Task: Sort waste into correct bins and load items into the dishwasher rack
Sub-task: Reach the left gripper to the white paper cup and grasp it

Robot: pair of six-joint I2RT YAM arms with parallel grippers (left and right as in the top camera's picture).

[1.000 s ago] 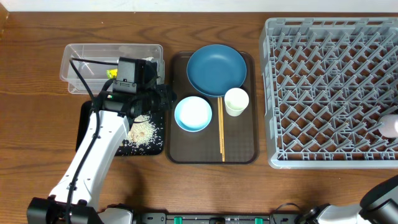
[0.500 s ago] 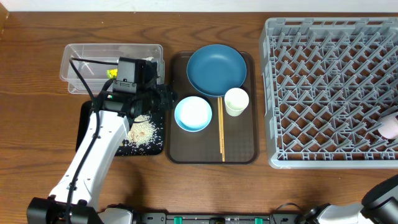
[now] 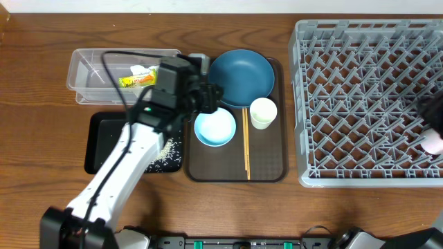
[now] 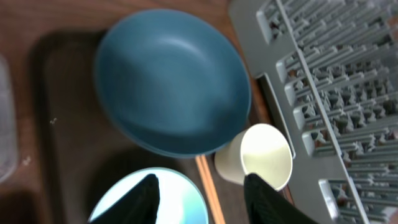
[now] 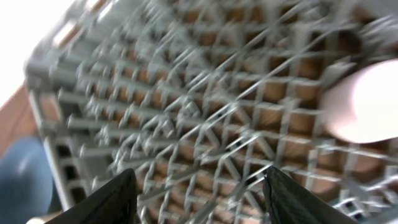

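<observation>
Done: wrapper (image 3: 136, 78) placed in the clear tub (image 3: 88, 69) and rice (image 3: 169, 147) strewn on the black tray (image 3: 104, 140), both left of the brown tray (image 3: 268, 170); pink cup (image 3: 434, 142) laid in the rack (image 3: 360, 104) right of it. Outstanding: plate (image 3: 241, 76), bowl (image 3: 215, 127), cream cup (image 3: 263, 112), chopsticks (image 3: 246, 146), all found on the brown tray. Left gripper (image 4: 202, 180) and right gripper (image 5: 199, 180) are seen released, empty; the napkin cannot be made out.

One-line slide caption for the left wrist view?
Open left gripper above brown tray: dark blue plate, cream cup, light blue bowl, dishwasher rack alongside.
</observation>
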